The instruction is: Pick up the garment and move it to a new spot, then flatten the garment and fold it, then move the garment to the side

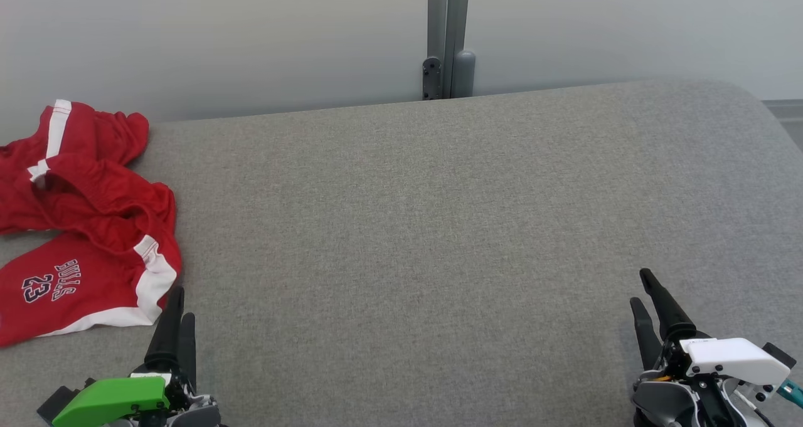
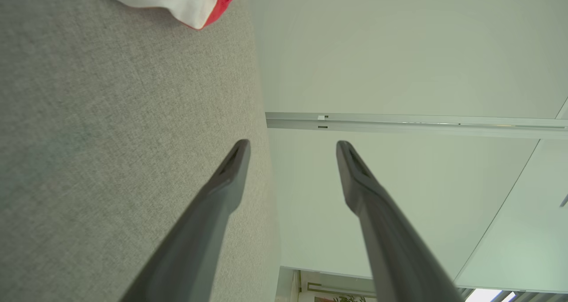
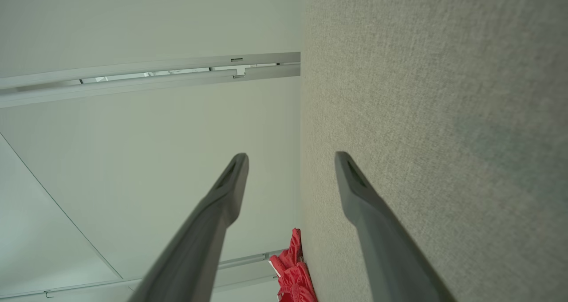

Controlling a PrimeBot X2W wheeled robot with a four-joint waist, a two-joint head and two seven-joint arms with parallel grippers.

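Observation:
The garment, a pair of red shorts with white trim and dark lettering, lies crumpled at the left edge of the grey table. My left gripper stands open near the front left, its tips just beside the shorts' white hem and apart from it. The left wrist view shows that hem at the top and the open left gripper with nothing between its fingers. My right gripper is open at the front right, far from the shorts. In the right wrist view the right gripper is open and the shorts lie far off.
A pale wall panel runs along the table's far edge, with a grey post at its middle. The table's right corner is rounded. Bare grey fabric stretches across the middle and right of the table.

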